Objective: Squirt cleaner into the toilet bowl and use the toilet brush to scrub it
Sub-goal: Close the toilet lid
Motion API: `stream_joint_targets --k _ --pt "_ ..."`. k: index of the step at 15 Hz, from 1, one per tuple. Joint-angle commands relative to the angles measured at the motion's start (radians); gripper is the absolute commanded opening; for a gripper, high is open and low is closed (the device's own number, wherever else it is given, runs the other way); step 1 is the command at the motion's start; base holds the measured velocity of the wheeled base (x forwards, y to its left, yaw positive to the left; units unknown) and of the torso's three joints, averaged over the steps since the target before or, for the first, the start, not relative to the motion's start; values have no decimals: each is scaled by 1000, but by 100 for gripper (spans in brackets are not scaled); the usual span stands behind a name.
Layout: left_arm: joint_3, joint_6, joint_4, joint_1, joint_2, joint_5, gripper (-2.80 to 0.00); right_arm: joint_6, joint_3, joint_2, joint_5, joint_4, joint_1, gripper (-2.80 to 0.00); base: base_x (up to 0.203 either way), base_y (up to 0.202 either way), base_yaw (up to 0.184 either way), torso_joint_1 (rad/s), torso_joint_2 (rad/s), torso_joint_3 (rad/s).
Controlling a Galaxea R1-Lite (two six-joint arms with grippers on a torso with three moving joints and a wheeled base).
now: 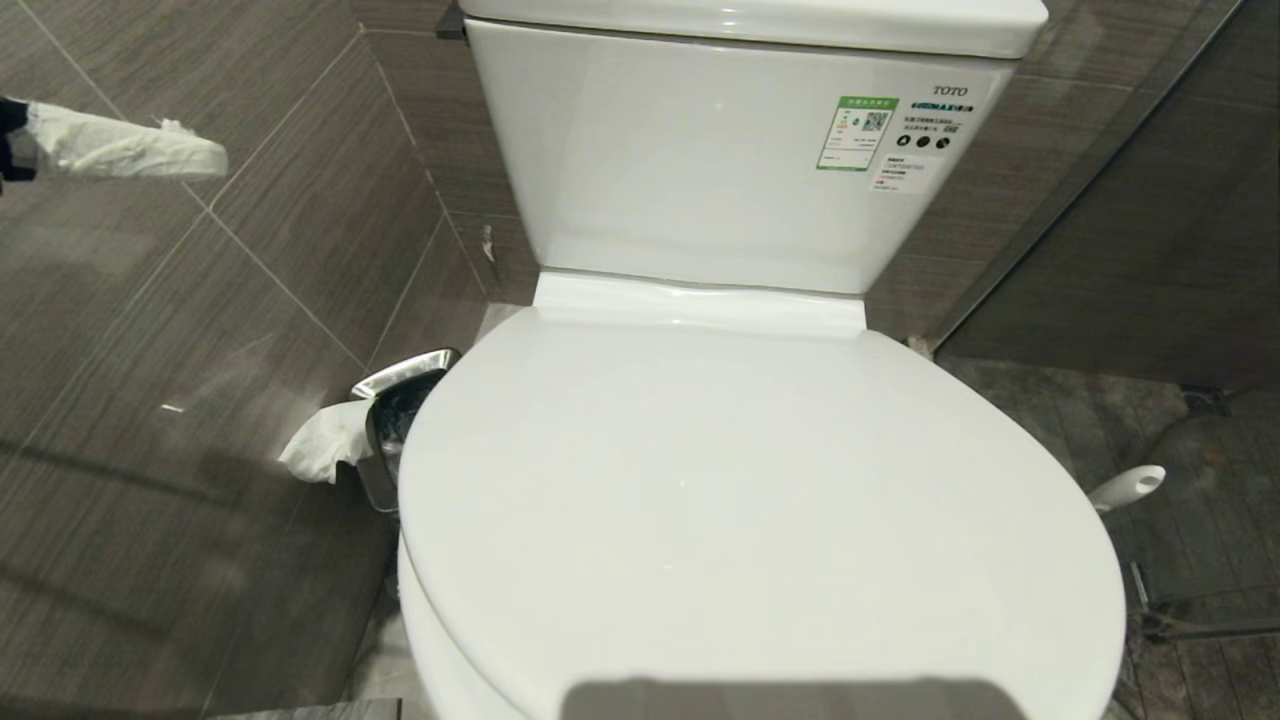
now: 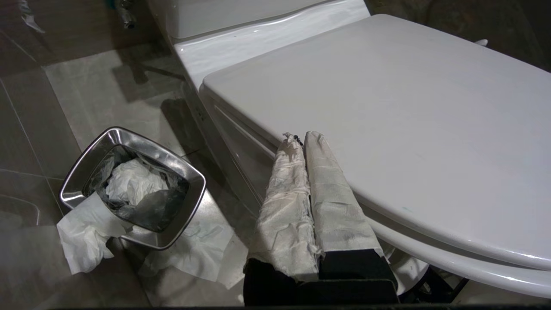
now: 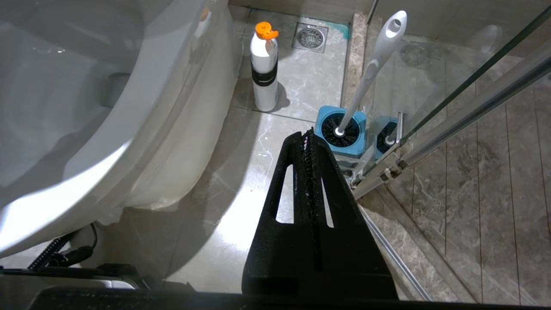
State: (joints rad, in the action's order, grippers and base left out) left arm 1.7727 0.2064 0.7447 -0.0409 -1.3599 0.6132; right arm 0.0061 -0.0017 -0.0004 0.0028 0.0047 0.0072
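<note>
Two grippers, both with jaws clenched on nothing. Left gripper — fingers wrapped in white paper — hovers beside the large white glossy ceramic toilet, near the edge of its closed lid, above the small steel waste bin stuffed with tissue. Right gripper, bare black, hangs low on the toilet's other side. Long white-handled toilet brush stands black head down in its blue square holder by the glass partition. White bottle with orange cap stands on the floor nearby.
</note>
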Motion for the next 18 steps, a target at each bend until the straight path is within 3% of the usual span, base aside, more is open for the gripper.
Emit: stream_joint_targets --k 1,8,18 --pt "-4 -1 4 1 21 2 -280 0 0 0 0 0 0 -280 0 0 0 0 0 0" --pt "-7 -2 5 1 32 2 -280 0 0 0 0 0 0 -280 0 0 0 0 0 -4" --pt "-7 25 1 19 28 3 -280 0 0 0 0 0 0 -280 0 0 0 3 3 -107"
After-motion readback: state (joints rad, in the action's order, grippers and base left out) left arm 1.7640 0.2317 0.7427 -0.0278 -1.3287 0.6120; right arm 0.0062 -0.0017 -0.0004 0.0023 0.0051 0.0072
